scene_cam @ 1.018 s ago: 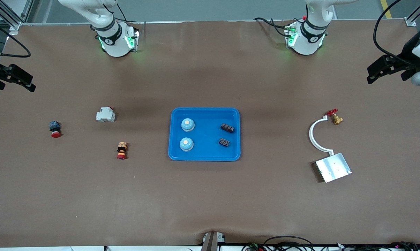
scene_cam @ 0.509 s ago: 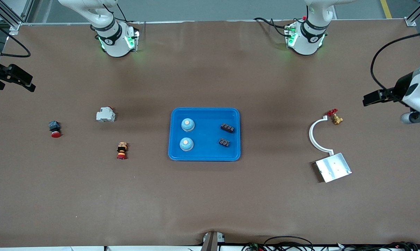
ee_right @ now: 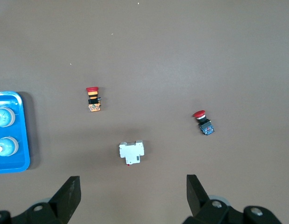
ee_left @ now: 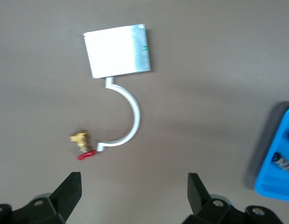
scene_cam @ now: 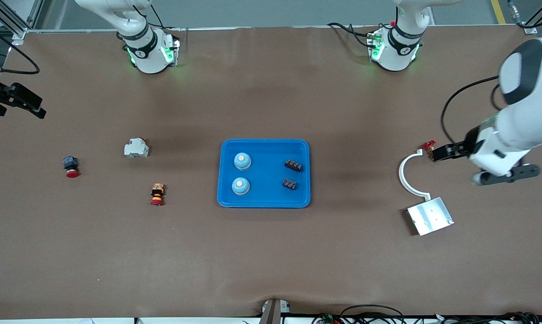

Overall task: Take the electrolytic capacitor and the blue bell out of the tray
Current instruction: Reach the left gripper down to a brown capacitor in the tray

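RISK: tray (scene_cam: 264,204) at table centre holds twin blue bells (scene_cam: 240,185) at its 9 o'clock and dark blocks (scene_cam: 289,183) at 3, so a wrong pick is likely | left gripper (scene_cam: 443,152), jaws released, is over brass valve (ee_left: 80,138); a low sweep could knock it or white bracket (ee_left: 135,116) | right gripper (ee_right: 133,186) waits over the 9 o'clock edge, jaws released | SURFACE: brown mat (scene_cam: 271,252), rippled at 6 o'clock | ROOM: grey floor at 12

Even overhead light, blurred left wrist view

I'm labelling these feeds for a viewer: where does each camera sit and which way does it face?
Front: high across the table, facing both bases; left gripper over the valve.
Left wrist: looks down on valve, bracket, plate; own open fingers show.
Right wrist: looks down on breaker; open fingers show.
All views share the tray.
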Available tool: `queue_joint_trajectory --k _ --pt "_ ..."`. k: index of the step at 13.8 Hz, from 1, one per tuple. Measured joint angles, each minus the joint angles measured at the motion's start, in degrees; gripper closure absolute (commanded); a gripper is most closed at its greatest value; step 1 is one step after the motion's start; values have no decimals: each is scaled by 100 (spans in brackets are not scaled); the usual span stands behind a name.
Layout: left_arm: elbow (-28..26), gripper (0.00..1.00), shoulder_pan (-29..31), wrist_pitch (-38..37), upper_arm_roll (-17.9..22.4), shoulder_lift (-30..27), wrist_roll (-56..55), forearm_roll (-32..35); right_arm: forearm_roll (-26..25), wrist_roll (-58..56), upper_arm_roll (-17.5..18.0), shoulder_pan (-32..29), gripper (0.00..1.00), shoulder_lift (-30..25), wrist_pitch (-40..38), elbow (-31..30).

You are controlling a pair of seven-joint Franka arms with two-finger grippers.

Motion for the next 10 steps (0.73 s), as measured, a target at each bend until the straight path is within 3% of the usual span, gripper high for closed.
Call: queue_joint_trajectory --k 10 --pt "-30 0 -1929 1537 -54 1065 -3538 -2 8 47 6 1 0 0 -8 -4"
